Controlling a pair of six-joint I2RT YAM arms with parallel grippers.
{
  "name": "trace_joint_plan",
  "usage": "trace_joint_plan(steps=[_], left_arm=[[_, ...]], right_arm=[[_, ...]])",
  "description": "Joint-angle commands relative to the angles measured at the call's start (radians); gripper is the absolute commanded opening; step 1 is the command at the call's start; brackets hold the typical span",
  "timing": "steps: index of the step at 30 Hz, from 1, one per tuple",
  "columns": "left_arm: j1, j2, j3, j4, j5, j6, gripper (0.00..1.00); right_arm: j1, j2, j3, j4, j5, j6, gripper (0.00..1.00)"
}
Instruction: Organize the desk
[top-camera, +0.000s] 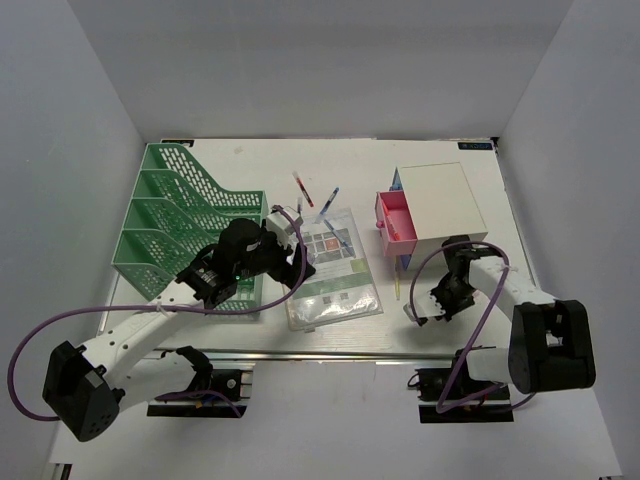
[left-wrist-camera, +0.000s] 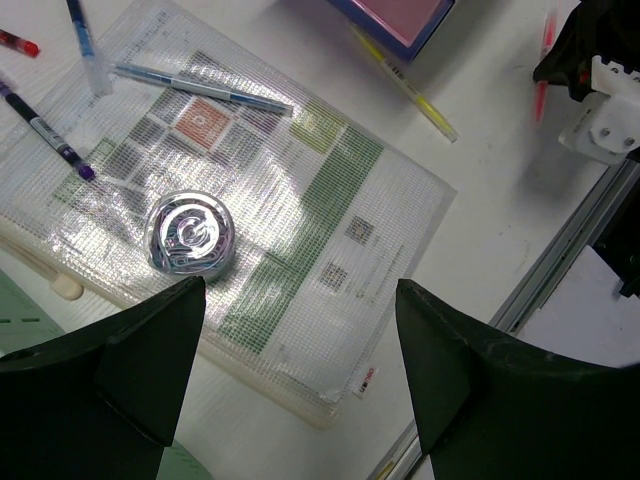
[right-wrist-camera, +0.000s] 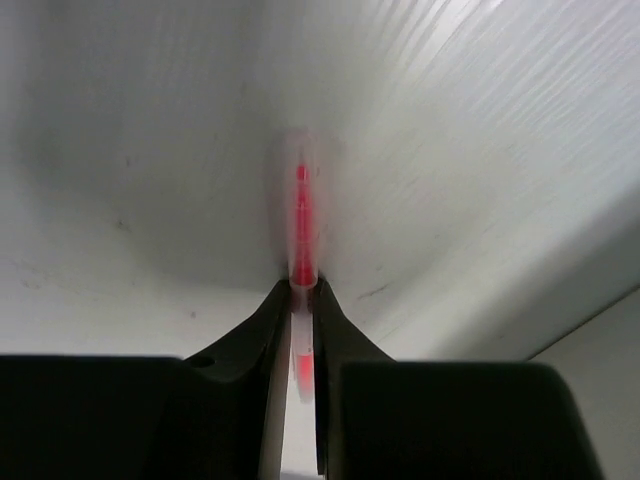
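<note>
The white desk (top-camera: 350, 165) holds a clear mesh pouch (top-camera: 332, 268) with a printed sheet inside. My left gripper (top-camera: 298, 262) hovers open and empty over the pouch's left edge. A round clear tub of paper clips (left-wrist-camera: 190, 235) sits on the pouch, just ahead of the left finger. My right gripper (top-camera: 418, 312) is low over the desk near the front rail, right of the pouch. It is shut on a thin red pen (right-wrist-camera: 301, 215) that points forward from the fingertips. The red pen also shows in the left wrist view (left-wrist-camera: 545, 60).
A green mesh file rack (top-camera: 180, 220) stands at the left. A white box (top-camera: 445, 200) has its pink drawer (top-camera: 395, 220) pulled open. A yellow pen (left-wrist-camera: 405, 85) lies by the drawer. Several pens (top-camera: 315, 195) lie at the pouch's far edge. The aluminium rail (top-camera: 330, 355) runs along the front.
</note>
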Motion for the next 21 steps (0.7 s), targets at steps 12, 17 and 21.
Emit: trace_joint_plan(steps=[12, 17, 21], left_arm=[[-0.006, -0.020, 0.009, 0.014, 0.029, 0.021, 0.86], [-0.006, -0.027, 0.001, 0.023, 0.021, 0.029, 0.86], [-0.006, -0.025, -0.005, 0.028, 0.015, 0.033, 0.86]], right_arm=[[0.005, -0.161, 0.479, -0.214, -0.850, 0.611, 0.00], [0.003, -0.141, 0.559, 0.016, -0.875, 1.154, 0.00], [0.002, -0.109, 0.579, 0.217, -0.844, 1.475, 0.00]])
